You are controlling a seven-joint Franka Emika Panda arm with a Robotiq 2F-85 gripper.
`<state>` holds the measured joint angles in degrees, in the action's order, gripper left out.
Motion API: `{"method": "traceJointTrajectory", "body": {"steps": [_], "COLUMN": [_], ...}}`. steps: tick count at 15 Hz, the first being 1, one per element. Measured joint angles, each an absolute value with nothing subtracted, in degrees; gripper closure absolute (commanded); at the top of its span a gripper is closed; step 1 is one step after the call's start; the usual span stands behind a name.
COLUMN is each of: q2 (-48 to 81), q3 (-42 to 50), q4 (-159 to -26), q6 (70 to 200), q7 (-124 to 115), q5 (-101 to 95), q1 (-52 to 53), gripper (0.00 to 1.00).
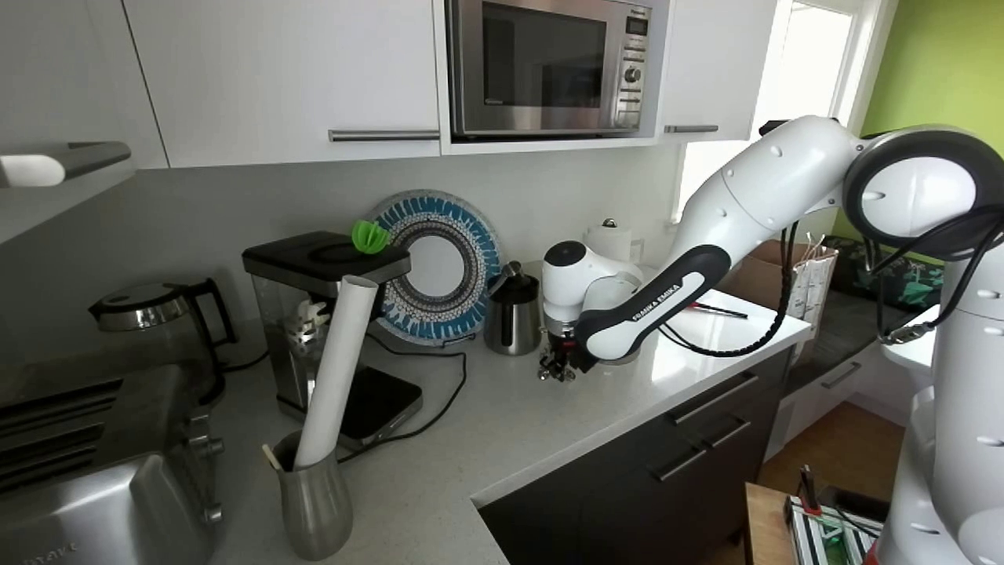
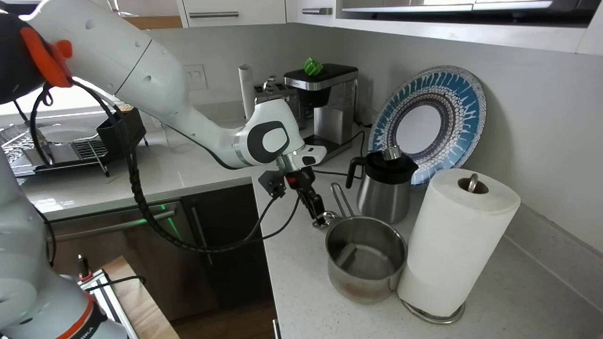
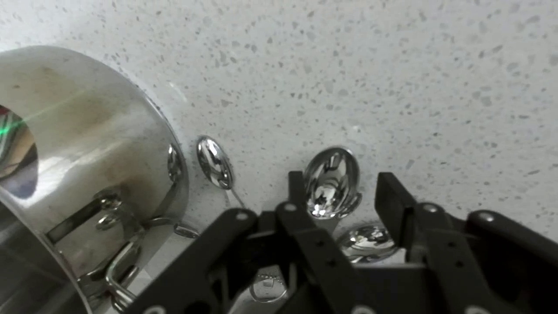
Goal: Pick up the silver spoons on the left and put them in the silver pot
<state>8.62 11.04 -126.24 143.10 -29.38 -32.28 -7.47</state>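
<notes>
At least four silver spoons, one silver pot — fingers apart.
The spoons lie on the bench beside the pot — one dark-lidded jug, one paper roll near it.

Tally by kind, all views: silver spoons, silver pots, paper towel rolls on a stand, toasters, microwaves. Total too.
Silver spoons: at least 3; some overlap, exact count unclear
Silver pot: 1
Paper towel roll: 1
Toaster: 1
Microwave: 1
Total: at least 7
</notes>
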Motion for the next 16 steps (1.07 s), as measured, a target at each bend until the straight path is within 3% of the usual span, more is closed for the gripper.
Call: {"method": "traceJointTrajectory", "body": {"steps": [2, 4, 6, 7, 9, 16], "q2": [9.15, 9.59, 10.13, 10.46, 10.66, 8.7], "q3": [11.14, 11.23, 11.41, 11.54, 11.73, 11.61], "q4": [-125.9, -125.74, -125.68, -125.68, -125.47, -125.24], "q6": [143.1, 143.1, 143.09, 143.08, 142.97, 143.34], "q7": [-30.37, -30.87, -31.17, -31.22, -31.22, -29.3], "q5": [-32.28, -32.28, -32.28, -32.28, -32.28, -27.96], "q1": [-7.23, -7.04, -6.87, -6.83, -6.68, -6.64], "gripper": [0.82, 0.76, 0.78, 0.93, 1.0, 0.98]}}
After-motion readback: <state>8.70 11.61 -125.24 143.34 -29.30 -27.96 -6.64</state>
